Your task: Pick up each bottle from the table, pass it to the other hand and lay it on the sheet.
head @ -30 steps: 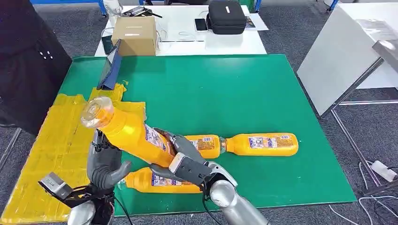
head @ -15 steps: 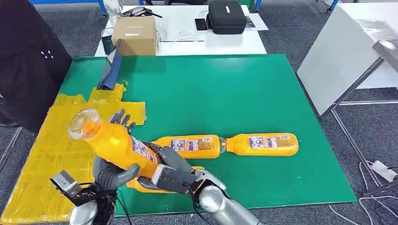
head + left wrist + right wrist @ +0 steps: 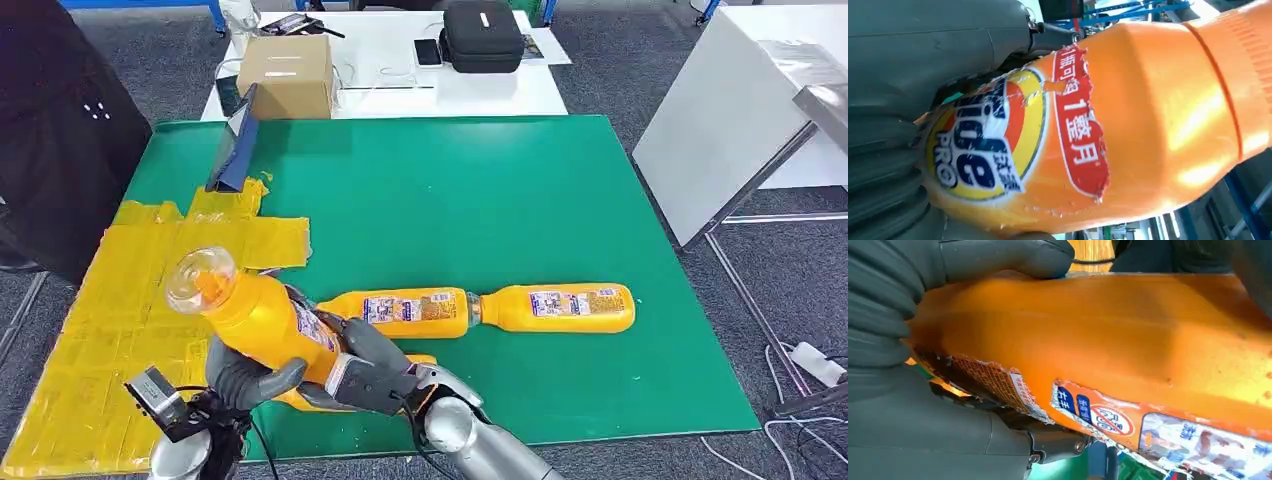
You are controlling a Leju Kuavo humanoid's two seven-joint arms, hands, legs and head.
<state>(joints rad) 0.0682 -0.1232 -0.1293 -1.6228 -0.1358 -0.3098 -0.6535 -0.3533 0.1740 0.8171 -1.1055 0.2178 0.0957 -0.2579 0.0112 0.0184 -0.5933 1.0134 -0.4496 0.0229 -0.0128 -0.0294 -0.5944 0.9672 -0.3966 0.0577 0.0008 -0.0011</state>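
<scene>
I hold an orange bottle (image 3: 255,315) tilted up over the mat's front left, its clear cap toward the yellow sheet (image 3: 100,330). My left hand (image 3: 248,375) wraps its middle and my right hand (image 3: 365,372) grips its base end. Up close, the labelled bottle (image 3: 1148,125) lies against my left hand (image 3: 893,150), and the bottle (image 3: 1123,355) sits under the thumb of my right hand (image 3: 908,390). Two more orange bottles (image 3: 405,310) (image 3: 560,307) lie end to end on the green mat (image 3: 480,200). Another bottle (image 3: 421,360) lies mostly hidden beneath my hands.
A blue-edged tablet (image 3: 235,150) stands at the mat's back left. Behind it a white table (image 3: 400,85) carries a cardboard box (image 3: 287,75) and a black case (image 3: 483,35). A person in dark clothes (image 3: 50,130) stands at the left; a white table (image 3: 740,110) at the right.
The bottle and both hands have moved down and toward me. My left hand, first below the bottle with fingers spread, has closed around its middle.
</scene>
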